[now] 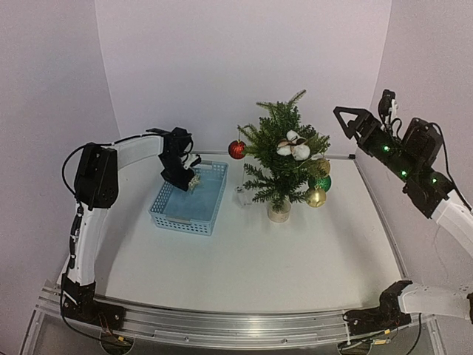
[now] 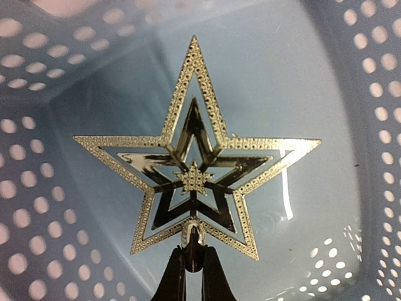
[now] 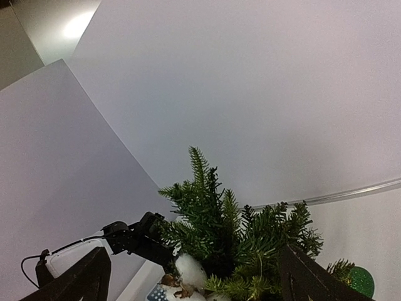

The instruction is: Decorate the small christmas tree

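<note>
The small christmas tree [image 1: 284, 151] stands mid-table on a round pale base [image 1: 278, 213]. It carries a red ball [image 1: 236, 150], white cotton tufts [image 1: 294, 146], a green ball [image 1: 321, 183] and gold balls [image 1: 315, 197]. My left gripper [image 1: 188, 181] is down inside the blue basket [image 1: 211, 214], shut on the bottom clip of a gold star [image 2: 194, 157]. The left wrist view shows the left gripper [image 2: 193, 254] pinching it above the basket floor [image 2: 301, 94]. My right gripper [image 1: 351, 118] is open and empty, raised to the right of the tree. In the right wrist view the tree [image 3: 225, 219] shows between its fingers [image 3: 81, 279].
A small clear object [image 1: 242, 197] lies on the table just left of the tree base. The perforated basket walls [image 2: 37, 207] close around the star. White walls enclose the table on three sides. The left arm [image 3: 135, 238] shows behind the tree.
</note>
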Controlling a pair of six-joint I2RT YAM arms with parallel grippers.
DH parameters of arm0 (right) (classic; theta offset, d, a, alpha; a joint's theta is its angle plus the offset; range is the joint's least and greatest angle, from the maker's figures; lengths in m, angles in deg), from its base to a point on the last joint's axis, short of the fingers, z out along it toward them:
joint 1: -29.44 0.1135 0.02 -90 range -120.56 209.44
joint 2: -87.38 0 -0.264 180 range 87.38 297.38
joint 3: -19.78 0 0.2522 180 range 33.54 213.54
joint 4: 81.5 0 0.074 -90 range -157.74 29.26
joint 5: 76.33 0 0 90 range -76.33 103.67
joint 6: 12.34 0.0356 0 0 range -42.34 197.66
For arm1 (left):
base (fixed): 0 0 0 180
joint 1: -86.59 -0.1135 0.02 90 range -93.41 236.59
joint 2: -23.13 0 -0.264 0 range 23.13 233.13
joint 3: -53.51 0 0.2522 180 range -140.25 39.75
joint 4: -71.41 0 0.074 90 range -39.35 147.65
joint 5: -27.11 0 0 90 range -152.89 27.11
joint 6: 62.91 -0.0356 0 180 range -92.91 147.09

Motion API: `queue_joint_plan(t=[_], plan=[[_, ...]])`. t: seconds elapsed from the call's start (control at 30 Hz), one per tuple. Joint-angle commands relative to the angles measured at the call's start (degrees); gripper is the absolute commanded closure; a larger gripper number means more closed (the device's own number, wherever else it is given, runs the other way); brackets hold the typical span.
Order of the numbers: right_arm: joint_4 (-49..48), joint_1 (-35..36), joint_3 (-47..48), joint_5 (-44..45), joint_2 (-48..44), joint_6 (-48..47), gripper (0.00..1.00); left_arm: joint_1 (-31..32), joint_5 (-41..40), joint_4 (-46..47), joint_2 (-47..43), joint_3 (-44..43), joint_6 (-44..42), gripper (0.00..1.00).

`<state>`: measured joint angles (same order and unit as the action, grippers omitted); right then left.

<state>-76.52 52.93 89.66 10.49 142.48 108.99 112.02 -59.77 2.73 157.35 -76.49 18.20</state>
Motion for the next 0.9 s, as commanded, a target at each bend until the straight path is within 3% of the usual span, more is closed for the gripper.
queue_joint_plan(t=[0.0,0.13,0.3,0.47,0.67,0.87], plan=[[0.67,-0.13,7.90,-1.23,2.64,0.83,0.08,-0.38,0.68,3.48,-13.08,-4.17,0.28,1.00],[2.87,-0.15,18.27,-5.27,8.12,2.24,0.12,-0.36,1.76,4.81,-19.15,-8.70,-1.96,1.00],[3.65,1.05,33.24,-13.44,19.19,5.97,0.21,1.72,3.64,12.83,-28.12,-9.20,-6.67,1.00],[10.36,14.72,50.39,-8.91,31.66,-4.17,0.22,9.95,-2.56,18.26,-31.11,-12.70,-12.28,1.00],[12.85,23.33,57.64,-1.96,39.00,-9.68,0.22,16.54,-2.59,19.57,-29.98,-19.90,-11.69,1.00],[13.00,24.90,60.16,-0.66,42.91,-10.58,0.22,20.56,-2.57,19.66,-28.50,-21.72,-11.99,1.00]])
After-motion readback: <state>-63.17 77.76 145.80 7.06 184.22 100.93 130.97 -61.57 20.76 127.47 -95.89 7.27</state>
